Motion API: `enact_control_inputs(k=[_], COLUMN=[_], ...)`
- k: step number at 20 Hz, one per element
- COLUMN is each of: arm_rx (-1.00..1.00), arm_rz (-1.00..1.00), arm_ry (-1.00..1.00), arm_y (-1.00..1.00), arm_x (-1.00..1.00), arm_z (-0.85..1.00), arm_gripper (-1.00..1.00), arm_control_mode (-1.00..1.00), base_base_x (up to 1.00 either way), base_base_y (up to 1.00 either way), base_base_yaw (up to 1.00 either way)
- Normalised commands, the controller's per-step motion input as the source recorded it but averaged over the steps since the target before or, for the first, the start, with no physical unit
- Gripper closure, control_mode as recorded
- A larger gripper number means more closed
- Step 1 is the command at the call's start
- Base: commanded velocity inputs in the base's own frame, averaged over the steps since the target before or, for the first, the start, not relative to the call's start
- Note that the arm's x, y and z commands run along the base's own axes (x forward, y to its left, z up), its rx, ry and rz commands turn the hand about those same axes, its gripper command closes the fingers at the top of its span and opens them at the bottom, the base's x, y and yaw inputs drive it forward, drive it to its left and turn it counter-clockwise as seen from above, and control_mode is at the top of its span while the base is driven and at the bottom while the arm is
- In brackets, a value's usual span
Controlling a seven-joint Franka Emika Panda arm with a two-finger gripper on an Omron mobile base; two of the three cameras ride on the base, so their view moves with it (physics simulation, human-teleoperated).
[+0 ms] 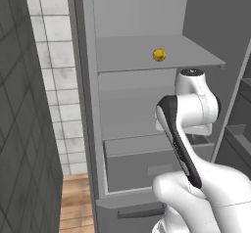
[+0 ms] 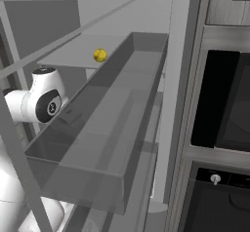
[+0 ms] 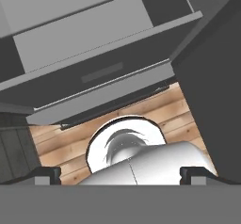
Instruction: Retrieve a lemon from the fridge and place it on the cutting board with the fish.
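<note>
The lemon (image 1: 159, 55), a small round bright-yellow fruit with a slightly dimpled skin, sits alone on a flat grey shelf (image 1: 147, 56) high inside the open fridge (image 1: 86, 104); in the right base view the lemon (image 2: 100, 55) lies on the same shelf, just behind the far end of a long grey door bin (image 2: 97, 138).

The arm is folded in front of the fridge, below the shelf: in the left base view its white links and a dark joint cover bend at an elbow well above the drawer (image 1: 142, 163), and the wrist turns downward. The gripper (image 3: 122, 175) looks down past the drawer front toward the wooden plank floor (image 3: 160, 110), so the lemon is well above it and apart from it. The two dark fingertips (image 3: 46, 174) stand at opposite edges of the hand view, wide apart, with nothing between them.

The fridge is smooth, plain matte grey, all flat panels and straight edges. To its left runs a wall of pale square tiles (image 1: 56, 60), and nearer, a dark grey tiled wall (image 1: 24, 129). To the right stands a dark built-in oven (image 2: 224, 104) with glossy black glass.
</note>
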Motion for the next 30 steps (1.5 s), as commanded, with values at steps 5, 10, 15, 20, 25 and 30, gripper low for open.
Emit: enact_control_inputs(k=[5, 10, 15, 20, 25, 30], arm_rx=[0.00, -0.02, -0.17, -0.09, 0.00, 0.00], arm_rz=[0.01, 0.23, 0.12, 0.08, 0.08, 0.07], arm_ry=[-0.02, -0.18, -0.17, -0.36, -0.38, -0.31], arm_y=[0.00, -0.06, 0.00, 0.00, 0.00, 0.00], arm_x=[0.02, 0.12, 0.25, 0.12, 0.00, 0.00], arm_z=[0.00, 0.28, 0.70, 0.49, 0.72, 0.91], arm_gripper=[-1.00, -1.00, -1.00, -1.00, -1.00, -1.00], arm_control_mode=[-1.00, -1.00, -1.00, -1.00, -1.00, -1.00], base_base_x=[0.00, 0.00, 0.00, 0.00, 0.00, 0.00], base_base_y=[0.00, 0.00, 0.00, 0.00, 0.00, 0.00], base_base_yaw=[0.00, 0.00, 0.00, 0.00, 0.00, 0.00])
